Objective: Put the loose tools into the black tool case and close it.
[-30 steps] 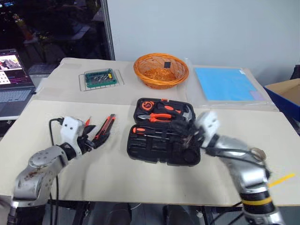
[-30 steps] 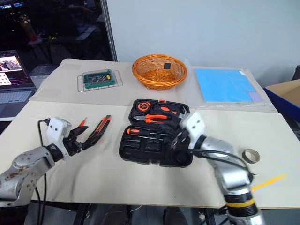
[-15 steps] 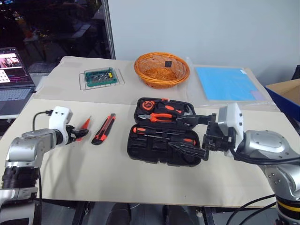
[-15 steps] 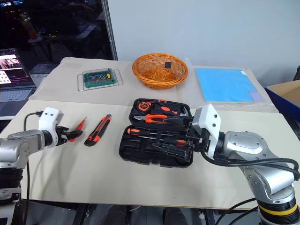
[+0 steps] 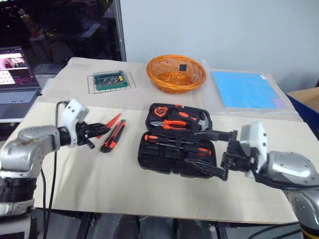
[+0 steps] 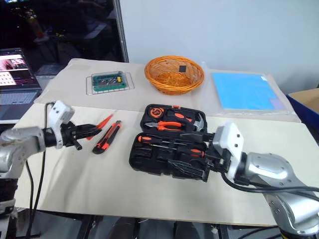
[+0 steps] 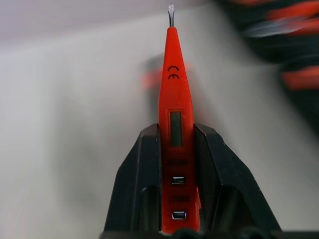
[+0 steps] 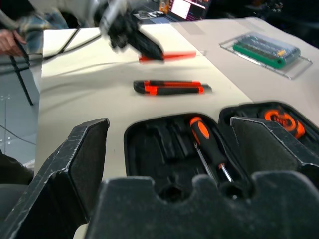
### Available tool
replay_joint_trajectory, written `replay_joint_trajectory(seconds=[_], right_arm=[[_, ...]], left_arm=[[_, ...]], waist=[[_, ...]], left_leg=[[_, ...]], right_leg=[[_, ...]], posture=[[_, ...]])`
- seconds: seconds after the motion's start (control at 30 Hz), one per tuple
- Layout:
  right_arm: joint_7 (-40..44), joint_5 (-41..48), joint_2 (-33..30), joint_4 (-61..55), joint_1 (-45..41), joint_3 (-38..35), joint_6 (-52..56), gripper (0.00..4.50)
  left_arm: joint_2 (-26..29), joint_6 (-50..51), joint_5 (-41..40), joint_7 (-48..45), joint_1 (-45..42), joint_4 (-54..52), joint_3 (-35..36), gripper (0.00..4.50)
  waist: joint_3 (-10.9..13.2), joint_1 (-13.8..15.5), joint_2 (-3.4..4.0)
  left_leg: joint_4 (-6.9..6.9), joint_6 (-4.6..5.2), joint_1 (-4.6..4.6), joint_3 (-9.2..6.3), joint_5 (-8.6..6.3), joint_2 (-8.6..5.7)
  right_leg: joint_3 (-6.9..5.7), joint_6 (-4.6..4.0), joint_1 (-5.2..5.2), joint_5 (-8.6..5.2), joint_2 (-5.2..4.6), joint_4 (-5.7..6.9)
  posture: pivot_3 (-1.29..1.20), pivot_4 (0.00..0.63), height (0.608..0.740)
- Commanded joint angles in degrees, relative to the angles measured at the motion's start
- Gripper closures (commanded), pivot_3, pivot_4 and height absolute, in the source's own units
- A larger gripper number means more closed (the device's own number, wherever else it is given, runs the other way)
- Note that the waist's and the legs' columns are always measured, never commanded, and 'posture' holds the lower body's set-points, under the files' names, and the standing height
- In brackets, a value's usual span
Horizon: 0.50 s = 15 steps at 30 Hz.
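At the far left a laptop [image 5: 12,69] sits open at the edge of the surface [image 5: 99,179], which is covered in beige sheets. Next comes the left gripper [image 5: 93,131], its fingers [image 7: 137,184] pinching a small red screwdriver [image 7: 174,114] by the handle, the metal tip pointing out past the fingertips; it is held in the air above the surface. Just beside it lies the utility knife [image 5: 113,136] — orange and black, flat on the sheet, well short of the case. Behind these, toward the wall, a green board [image 5: 110,79] lies on a small wire rack.

In the middle stands the black tool case [image 5: 177,144], open, both halves lying flat. The far half holds a round tape measure [image 5: 160,110], orange-handled pliers [image 5: 172,123] and a hammer [image 5: 199,119]; the near half holds two black-and-orange screwdrivers [image 5: 169,139] in their slots (a few shaped slots beside them look bare). Behind the case sits an orange wicker basket [image 5: 175,72] with a small dark square inside.

To the right, the right gripper [image 5: 215,152] hangs just above the case's right end, its fingers [image 8: 79,164] spread wide with nothing between them. A blue sheet [image 5: 247,89] lies on the far right of the surface — a box corner [image 5: 306,99] shows beyond it.
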Motion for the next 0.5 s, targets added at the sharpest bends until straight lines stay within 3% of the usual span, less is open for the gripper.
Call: replay_joint_trajectory(seconds=[0.03, 0.23, 0.5], right_arm=[[1.6, 2.4, -1.9, -5.6, 6.8, -9.6, -1.8, 0.0], [2.1, 3.7, -1.8, -10.1, 20.5, -24.3, -1.1, 0.0], [-2.0, 5.7, -1.8, -14.1, 25.2, -26.2, -0.9, 0.0]], left_arm=[[-3.5, -4.1, 3.3, -7.9, -8.5, -1.1, -11.8, 4.04], [-12.6, -12.3, 16.3, -11.0, -17.8, 8.4, -28.7, 4.04], [-17.7, -23.2, 26.6, -12.2, -20.9, 21.3, -34.1, 4.04]], waist=[[0.0, 0.6, 0.13], [-0.1, -0.4, 0.18], [-0.1, -1.4, 0.19]], left_leg=[[0.02, 0.01, -0.02, 0.01, 0.0, -0.04], [0.29, 0.02, 0.03, -0.1, 0.01, 0.01], [0.34, 0.03, 0.03, -0.2, 0.01, 0.01]], right_leg=[[0.01, 0.06, 0.07, -0.03, -0.01, -0.03], [0.06, 0.46, 0.16, -0.23, 0.14, 0.12], [0.08, 0.52, 0.2, -0.23, 0.17, 0.13]], posture=[[0.0, 0.15, 0.74], [0.0, 0.15, 0.74], [0.0, 0.15, 0.74]])
